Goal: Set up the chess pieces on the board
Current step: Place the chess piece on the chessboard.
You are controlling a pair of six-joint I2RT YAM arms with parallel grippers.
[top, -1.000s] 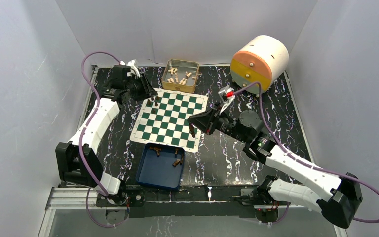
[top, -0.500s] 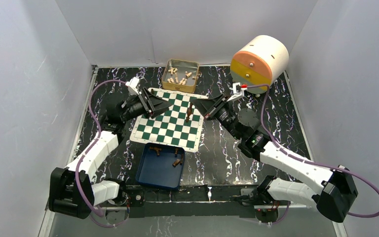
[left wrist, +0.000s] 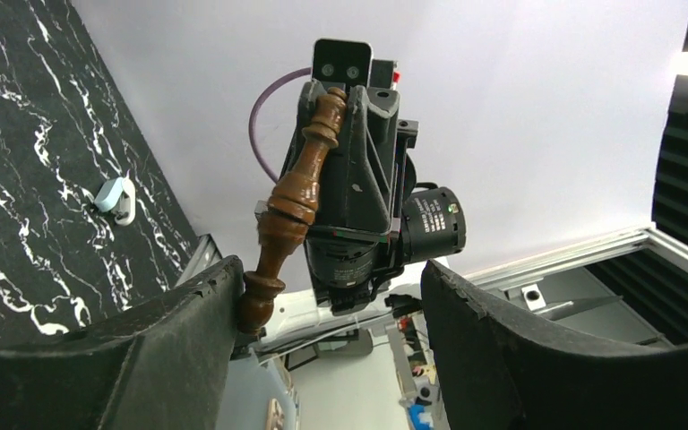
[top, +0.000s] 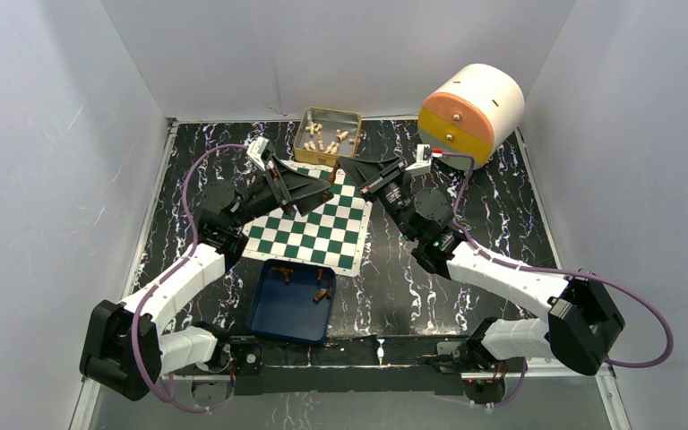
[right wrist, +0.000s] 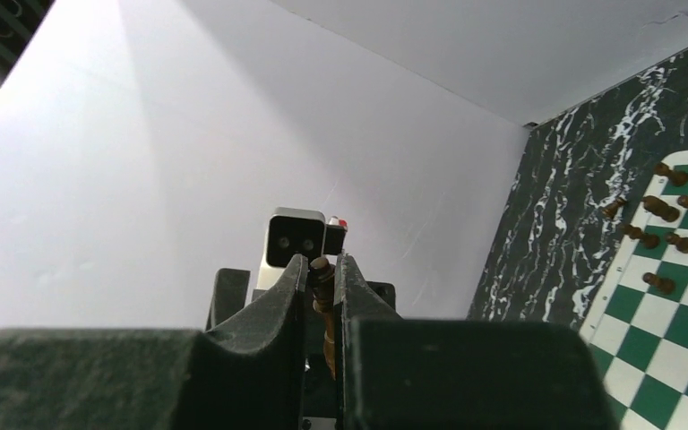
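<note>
1. White walls close in a black marbled tabletop [top: 403, 278]; the board [top: 309, 235] lies at its middle, with a gold tin [top: 300, 134] of cream pieces beyond it, a blue tray [top: 273, 327] at its near edge and a cream-and-orange drum [top: 475, 103] at the far right.
2. Both arms meet above the board's far edge, tip to tip.
3. The right hand [right wrist: 321, 269] is clenched on a pair of dark-brown chess pieces stuck together base to base, gripping its upper part and holding it in the air.
4. The left hand [left wrist: 330, 269] is released, its fingers spread wide to either side of the lower piece's head. The head is close by one finger; whether they touch I cannot tell.
5. Several other chess pieces [right wrist: 658, 210] stand at one corner of the board, and one stray piece [right wrist: 611, 209] is just off it on the tabletop.
6. A few more brown pieces [top: 321, 292] lie in the blue tray.
</note>
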